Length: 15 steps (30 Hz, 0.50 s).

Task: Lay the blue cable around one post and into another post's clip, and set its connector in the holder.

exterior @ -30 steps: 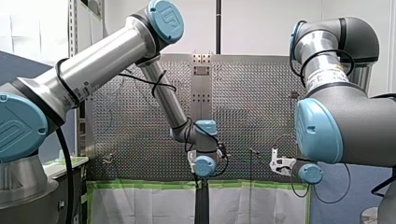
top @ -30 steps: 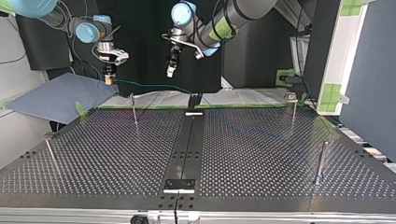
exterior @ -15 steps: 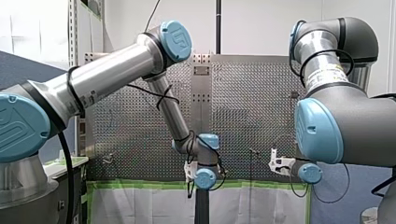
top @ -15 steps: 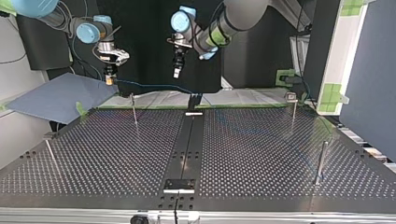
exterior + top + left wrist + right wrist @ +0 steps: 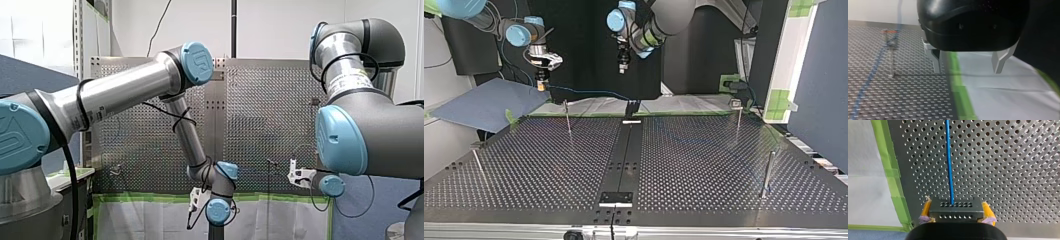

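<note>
At the table's [image 5: 903, 100] taped edge, left fingers [image 5: 1000, 60] gape empty; right fingers [image 5: 927, 208] clamp the connector [image 5: 955, 211].

My left claw [image 5: 967, 71] pointing down, fingers [image 5: 936, 62] spread, my right claw [image 5: 956, 207] clamped shut.

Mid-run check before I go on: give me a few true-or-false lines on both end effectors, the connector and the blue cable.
1. My right end effector is shut on the connector. True.
2. My left end effector grips the blue cable. False: it is open and empty.
3. The connector sits in its holder. False: my right end effector holds it above the perforated table.
4. The blue cable runs from the connector out ahead over the perforated table. True.
</note>
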Available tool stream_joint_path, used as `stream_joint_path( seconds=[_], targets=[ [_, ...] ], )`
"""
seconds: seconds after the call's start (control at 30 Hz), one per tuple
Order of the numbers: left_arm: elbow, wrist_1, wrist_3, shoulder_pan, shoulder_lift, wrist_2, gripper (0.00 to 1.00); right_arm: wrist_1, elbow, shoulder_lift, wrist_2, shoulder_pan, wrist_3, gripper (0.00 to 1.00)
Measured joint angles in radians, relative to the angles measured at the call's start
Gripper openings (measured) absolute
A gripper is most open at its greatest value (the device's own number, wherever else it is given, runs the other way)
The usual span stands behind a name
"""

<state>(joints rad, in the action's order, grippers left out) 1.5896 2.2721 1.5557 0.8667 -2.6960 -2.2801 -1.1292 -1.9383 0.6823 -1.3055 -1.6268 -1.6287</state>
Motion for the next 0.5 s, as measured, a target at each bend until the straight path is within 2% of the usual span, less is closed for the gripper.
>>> stream_joint_path(
  seconds=[0.17, 0.5],
  targets=[
    [0.0, 0.042, -0.003, 0.014, -0.015, -0.017, 1.0, -0.001, 0.0, 0.0, 0.0, 0.0, 0.0, 0.0],
    [-0.001, 0.068, -0.007, 0.023, 0.053, -0.018, 1.0, -0.003, 0.0, 0.0, 0.0, 0.0, -0.001, 0.0]
  ],
)
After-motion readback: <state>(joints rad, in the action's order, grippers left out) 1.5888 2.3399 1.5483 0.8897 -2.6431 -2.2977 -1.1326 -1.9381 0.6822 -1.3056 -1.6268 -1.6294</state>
